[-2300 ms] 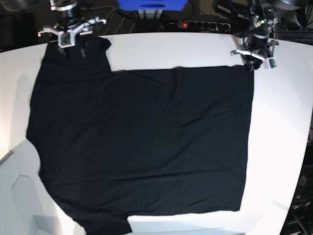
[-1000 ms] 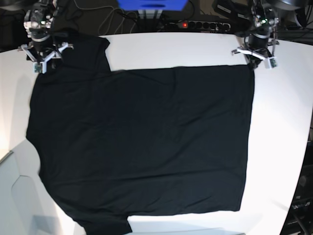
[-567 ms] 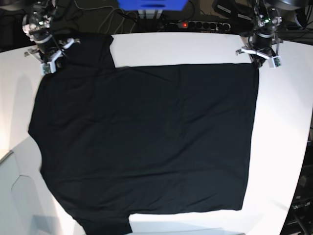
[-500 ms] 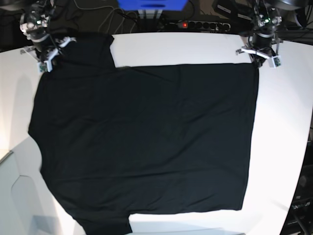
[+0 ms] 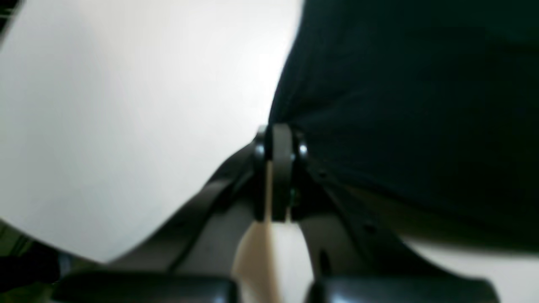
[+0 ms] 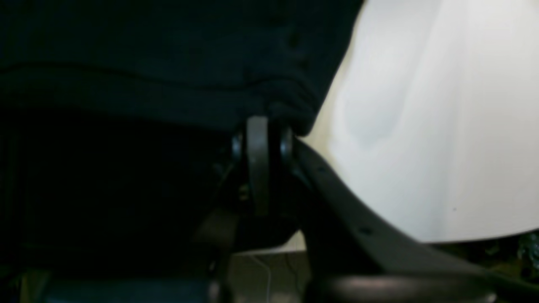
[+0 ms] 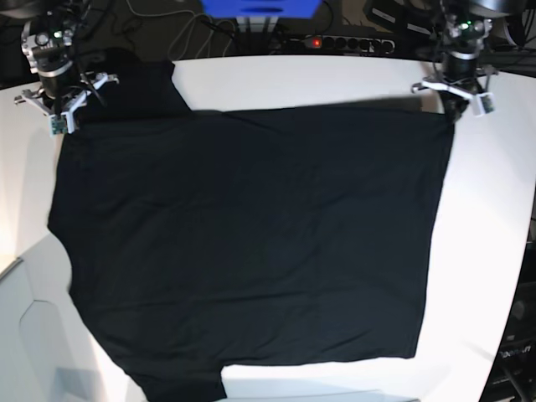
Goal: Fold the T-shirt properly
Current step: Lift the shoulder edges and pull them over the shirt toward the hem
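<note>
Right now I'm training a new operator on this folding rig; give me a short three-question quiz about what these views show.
1. True or false: the left gripper is shut on the T-shirt.
2. What does the right gripper pinch: A) a cable, B) the shirt's edge, C) nothing?
3. What colour is the table?

Key: 1 true. 2 B. 3 white.

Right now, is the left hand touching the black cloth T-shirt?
Touching. Left wrist view: the left hand is pinched shut on the black cloth T-shirt's edge.
</note>
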Tool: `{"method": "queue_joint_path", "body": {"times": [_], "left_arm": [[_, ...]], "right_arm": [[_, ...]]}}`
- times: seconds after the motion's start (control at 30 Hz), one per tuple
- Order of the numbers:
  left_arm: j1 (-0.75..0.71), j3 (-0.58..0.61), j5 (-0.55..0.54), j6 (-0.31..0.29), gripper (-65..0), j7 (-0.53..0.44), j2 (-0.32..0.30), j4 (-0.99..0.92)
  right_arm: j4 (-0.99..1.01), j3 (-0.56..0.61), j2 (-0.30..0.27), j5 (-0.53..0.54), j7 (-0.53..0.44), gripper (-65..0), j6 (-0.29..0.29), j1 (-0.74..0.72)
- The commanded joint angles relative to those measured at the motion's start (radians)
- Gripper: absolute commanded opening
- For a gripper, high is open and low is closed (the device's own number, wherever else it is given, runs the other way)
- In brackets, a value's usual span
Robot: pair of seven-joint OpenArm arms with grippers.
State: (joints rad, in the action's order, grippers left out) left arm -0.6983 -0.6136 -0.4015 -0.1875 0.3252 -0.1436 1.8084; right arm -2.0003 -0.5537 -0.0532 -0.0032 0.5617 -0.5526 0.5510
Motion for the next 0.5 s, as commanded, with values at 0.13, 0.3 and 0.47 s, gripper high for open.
{"method": "queue_joint_path", "body": {"times": [0.13,0.3,0.47], "left_arm": [[-0.002,-0.047,-0.004,0.004,-65.0,-0.021,0.002,0.018],[0.016,-0.047,-0.004,0.004,-65.0,-0.021,0.005,0.020],[0.061,-0.052,-0.004,0.004,-65.0,-0.021,0.005,0.018]], "right_arm": [[-0.018,-0.061,-0.012,0.099,-0.013,-65.0,-0.008,-0.024],[-0.018,-0.079,-0.018,0.147,-0.018,-65.0,-0.008,-0.053],[-0.018,-0.062,-0.017,0.147,-0.012,-65.0,-0.008,-0.128]]}}
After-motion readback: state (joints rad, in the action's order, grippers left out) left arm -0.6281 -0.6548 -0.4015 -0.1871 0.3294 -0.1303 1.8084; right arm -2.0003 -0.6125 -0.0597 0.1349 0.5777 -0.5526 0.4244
